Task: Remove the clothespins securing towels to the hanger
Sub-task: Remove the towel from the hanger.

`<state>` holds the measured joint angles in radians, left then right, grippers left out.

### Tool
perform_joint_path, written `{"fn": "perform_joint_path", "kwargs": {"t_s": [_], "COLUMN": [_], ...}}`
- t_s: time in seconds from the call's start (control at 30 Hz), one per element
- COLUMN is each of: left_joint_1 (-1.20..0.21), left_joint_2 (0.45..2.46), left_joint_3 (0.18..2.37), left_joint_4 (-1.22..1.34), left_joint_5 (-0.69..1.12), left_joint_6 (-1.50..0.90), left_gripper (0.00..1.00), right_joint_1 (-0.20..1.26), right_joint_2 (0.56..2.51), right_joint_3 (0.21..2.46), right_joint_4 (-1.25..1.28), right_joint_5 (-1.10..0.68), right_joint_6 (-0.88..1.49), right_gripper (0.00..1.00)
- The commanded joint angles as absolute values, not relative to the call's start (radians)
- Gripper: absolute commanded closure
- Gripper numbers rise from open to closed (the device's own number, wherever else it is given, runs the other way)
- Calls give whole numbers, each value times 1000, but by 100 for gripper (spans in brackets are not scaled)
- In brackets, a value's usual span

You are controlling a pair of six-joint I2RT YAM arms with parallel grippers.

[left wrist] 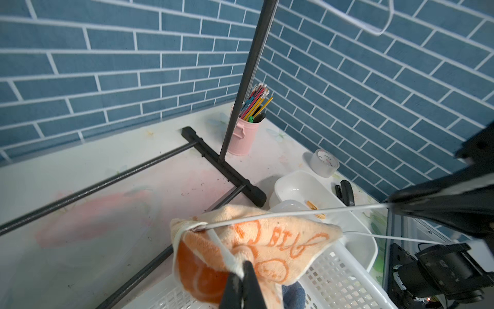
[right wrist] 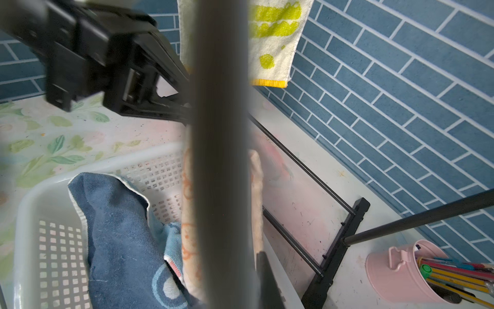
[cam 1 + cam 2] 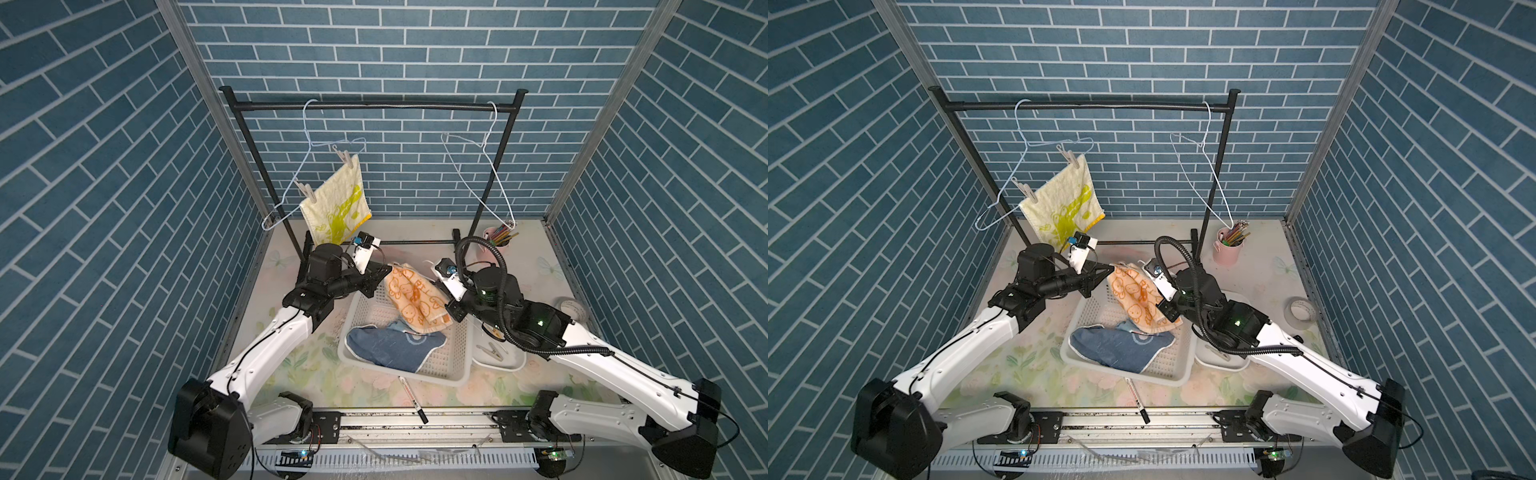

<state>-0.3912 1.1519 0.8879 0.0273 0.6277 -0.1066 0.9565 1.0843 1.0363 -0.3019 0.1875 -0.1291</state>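
While the left gripper [image 1: 243,270] is pinched flat on a fold of the orange towel [image 1: 267,240] and the right gripper [image 1: 395,206] is clamped on the thin wire hanger [image 1: 307,214] that the cloth drapes over, the two meet near the centre of the table in both top views, above the 12 o'clock end of the white basket [image 3: 451,357]. No pin shows plainly on this towel; a small grey glint where wire meets cloth is too small to read. The blue towel [image 3: 386,345] lies loose in the basket toward 6 o'clock, and a few freed clothespins [image 3: 492,353] rest in the white tray [image 3: 503,368] at about 4 o'clock. At 10 to 11 o'clock an upper clothespin [image 3: 347,160] and a lower clothespin [image 3: 305,192] bite the top edge of the yellow towel [image 3: 336,208] onto a second hanger [image 3: 309,137] hung from the black rack [image 3: 365,107]. Each pin is likely light, stiff and springy, and small enough to twist or pop out of the fingers. The sensible hold is across the two splayed tail ends, squeezed to open the nose, then drawn off along the pin's length. That hanger swings freely, so it probably wants steadying. The terry is soft and limp and will likely sag or drop once its last pin lets go.
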Motion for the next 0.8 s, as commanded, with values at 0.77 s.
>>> {"fn": "perform_joint_path", "kwargs": {"t_s": [0.77], "left_joint_1": [-394], "left_joint_2": [1018], "left_joint_3": [1373], "left_joint_4": [242], "left_joint_5": [720], "left_joint_6": [-89], "left_gripper": [100], "right_joint_1": [940], "right_joint_2": [1065], "right_joint_3": [1048], "right_joint_4": [-397], "right_joint_5": [400], "right_joint_6": [-51], "right_gripper": [100]}}
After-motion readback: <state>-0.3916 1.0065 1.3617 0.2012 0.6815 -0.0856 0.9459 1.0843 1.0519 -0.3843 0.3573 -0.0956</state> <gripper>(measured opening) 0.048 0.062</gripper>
